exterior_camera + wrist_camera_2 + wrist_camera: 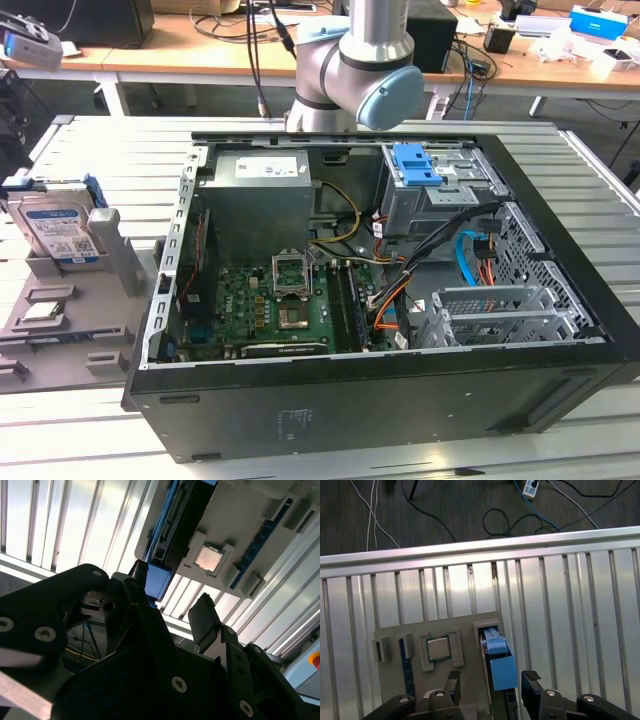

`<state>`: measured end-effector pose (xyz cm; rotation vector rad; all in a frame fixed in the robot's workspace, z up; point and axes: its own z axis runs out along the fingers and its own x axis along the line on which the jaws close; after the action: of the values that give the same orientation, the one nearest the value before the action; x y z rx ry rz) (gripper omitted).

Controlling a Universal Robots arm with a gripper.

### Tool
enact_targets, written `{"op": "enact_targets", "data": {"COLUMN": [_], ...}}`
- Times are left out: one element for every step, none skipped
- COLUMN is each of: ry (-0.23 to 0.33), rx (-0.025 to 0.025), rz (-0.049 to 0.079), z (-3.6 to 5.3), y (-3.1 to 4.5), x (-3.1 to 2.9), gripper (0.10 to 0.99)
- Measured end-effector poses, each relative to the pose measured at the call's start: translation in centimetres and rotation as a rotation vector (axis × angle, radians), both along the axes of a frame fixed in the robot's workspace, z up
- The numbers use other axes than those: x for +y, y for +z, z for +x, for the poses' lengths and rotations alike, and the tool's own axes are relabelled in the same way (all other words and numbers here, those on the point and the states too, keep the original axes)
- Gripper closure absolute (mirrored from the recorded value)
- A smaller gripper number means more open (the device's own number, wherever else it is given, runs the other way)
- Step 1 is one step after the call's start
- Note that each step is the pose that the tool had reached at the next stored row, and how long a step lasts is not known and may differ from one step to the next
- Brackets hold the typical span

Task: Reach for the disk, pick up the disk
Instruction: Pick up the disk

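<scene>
Your disk (pixel 501 670) stands on edge in the grey holder (pixel 470 622), on the slatted metal table (pixel 560 605) above a dark floor (pixel 445 505). A square chip (pixel 439 648) sits in the holder beside it, and the open PC case (pixel 330 400) is next to the holder. The claw (pixel 491 682) hangs over the holder, spread wide, straddling the disk and holding nothing.

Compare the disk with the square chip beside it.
The disk stands on edge in a slot; the chip lies flat in a recess. The disk is far larger than the chip. The disk has blue rails and a label; the chip is plain grey. Both sit in the grey holder.
</scene>
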<state>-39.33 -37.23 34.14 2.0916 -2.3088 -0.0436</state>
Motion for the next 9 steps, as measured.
{"op": "enact_targets", "data": {"ry": [0.0, 0.0, 0.0, 0.0, 0.0, 0.0, 0.0, 0.0, 0.0], "rx": [0.0, 0.0, 0.0001, 0.0001, 0.0001, 0.0, 0.0001, 0.0001, 0.0], "rz": [0.0, 0.0, 0.0, 0.0, 0.0, 0.0, 0.0, 0.0, 0.0], "z": [0.0, 0.0, 0.0, 0.0, 0.0, 0.0, 0.0, 0.0, 0.0], "y": [-0.14, -0.25, -0.31, -0.37, -0.44, -0.5, -0.61, -0.68, -0.76], "x": [0.0, 0.0, 0.0, 0.0, 0.0, 0.0, 0.0, 0.0, 0.0], "gripper": [0.486, 0.486, 0.486, 0.486, 0.486, 0.486, 0.486, 0.486, 0.486]}}
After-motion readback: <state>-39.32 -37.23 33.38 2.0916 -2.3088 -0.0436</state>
